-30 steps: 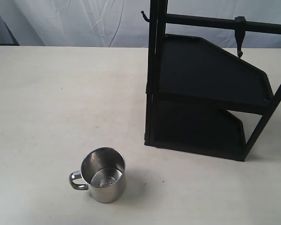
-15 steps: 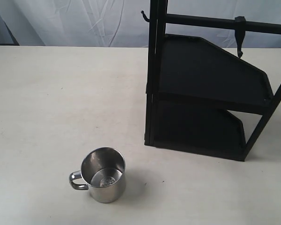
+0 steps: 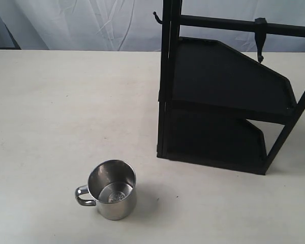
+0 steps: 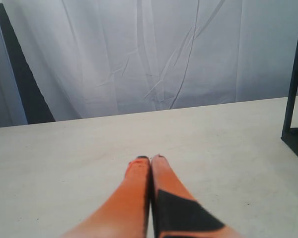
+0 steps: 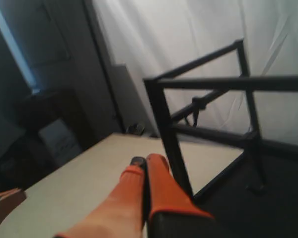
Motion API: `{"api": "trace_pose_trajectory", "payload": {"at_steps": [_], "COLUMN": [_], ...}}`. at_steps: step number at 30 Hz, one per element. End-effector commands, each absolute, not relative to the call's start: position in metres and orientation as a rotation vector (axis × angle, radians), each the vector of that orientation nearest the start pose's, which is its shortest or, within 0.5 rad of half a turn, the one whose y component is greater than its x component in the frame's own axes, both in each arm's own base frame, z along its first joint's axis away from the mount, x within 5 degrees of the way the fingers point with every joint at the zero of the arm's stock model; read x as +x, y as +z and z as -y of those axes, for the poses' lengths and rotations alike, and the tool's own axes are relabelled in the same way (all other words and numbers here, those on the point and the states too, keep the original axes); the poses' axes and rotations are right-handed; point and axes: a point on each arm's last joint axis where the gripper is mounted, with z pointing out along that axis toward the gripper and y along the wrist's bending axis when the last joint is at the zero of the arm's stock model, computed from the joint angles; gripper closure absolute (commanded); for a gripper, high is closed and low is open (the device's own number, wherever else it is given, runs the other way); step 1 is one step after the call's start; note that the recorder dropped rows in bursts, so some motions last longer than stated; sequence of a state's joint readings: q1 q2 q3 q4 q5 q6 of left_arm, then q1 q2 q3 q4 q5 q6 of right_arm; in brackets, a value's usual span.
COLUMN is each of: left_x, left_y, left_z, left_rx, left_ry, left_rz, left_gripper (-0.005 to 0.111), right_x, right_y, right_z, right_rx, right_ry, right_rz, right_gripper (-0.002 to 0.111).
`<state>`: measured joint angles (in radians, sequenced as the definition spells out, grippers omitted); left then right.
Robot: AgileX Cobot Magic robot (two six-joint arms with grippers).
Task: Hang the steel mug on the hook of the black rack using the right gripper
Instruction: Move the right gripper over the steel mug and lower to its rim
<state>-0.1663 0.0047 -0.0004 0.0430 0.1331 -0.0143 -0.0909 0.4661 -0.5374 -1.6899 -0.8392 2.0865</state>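
I've got the steel mug upright on the table, near-left, handle pointing left, well apart from the black rack on the right. The hook hangs bare from its top bar. My right gripper has its orange fingers pressed together, empty. Left gripper is likewise closed on nothing, well above the table.

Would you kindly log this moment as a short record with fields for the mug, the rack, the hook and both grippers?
mug: steel mug upright on the table, handle toward the left of the exterior view, apart from the rack
rack: black rack standing on the table, shelves bare
hook: hook hanging from the top bar, nothing on it
left gripper: left gripper shut, empty, over bare table
right gripper: right gripper shut, empty, near the rack
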Motion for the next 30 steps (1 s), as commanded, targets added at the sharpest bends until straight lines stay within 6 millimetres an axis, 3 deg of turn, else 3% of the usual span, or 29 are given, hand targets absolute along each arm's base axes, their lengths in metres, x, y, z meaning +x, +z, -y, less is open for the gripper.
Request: {"api": "trace_pose_trajectory", "payload": {"at_steps": [1, 3, 6, 8, 13, 16, 21, 25, 30], "left_x": [0.056, 0.056, 0.056, 0.056, 0.056, 0.056, 0.056, 0.056, 0.056], "left_y": [0.202, 0.202, 0.202, 0.202, 0.202, 0.202, 0.202, 0.202, 0.202], "left_z": [0.009, 0.009, 0.009, 0.009, 0.009, 0.009, 0.009, 0.009, 0.009], "left_rx": [0.155, 0.155, 0.155, 0.155, 0.155, 0.155, 0.155, 0.155, 0.155], "left_ry": [-0.107, -0.107, -0.107, -0.107, -0.107, -0.107, -0.107, -0.107, -0.107], "left_rz": [-1.605, -1.605, -1.605, -1.605, -1.605, -1.605, -1.605, -1.605, -1.605], "left_gripper": [0.105, 0.105, 0.105, 0.105, 0.105, 0.105, 0.105, 0.105, 0.105], "right_x": [0.124, 0.147, 0.16, 0.152, 0.15, 0.143, 0.133, 0.126, 0.136], "right_y": [0.328, 0.316, 0.315, 0.322, 0.329, 0.321, 0.289, 0.264, 0.251], "right_z": [-0.074, -0.082, -0.101, -0.124, -0.182, -0.214, -0.252, -0.272, -0.278], "right_rx": [-0.423, -0.475, -0.647, -0.856, -0.954, -1.023, -1.034, -1.038, -0.956], "right_ry": [1.054, 1.081, 1.03, 1.033, 1.135, 1.182, 1.117, 1.082, 0.933], "right_rz": [-1.844, -1.914, -1.884, -1.79, -1.804, -1.84, -1.956, -2.052, -2.076], "right_gripper": [0.109, 0.109, 0.109, 0.109, 0.109, 0.109, 0.109, 0.109, 0.109]}}
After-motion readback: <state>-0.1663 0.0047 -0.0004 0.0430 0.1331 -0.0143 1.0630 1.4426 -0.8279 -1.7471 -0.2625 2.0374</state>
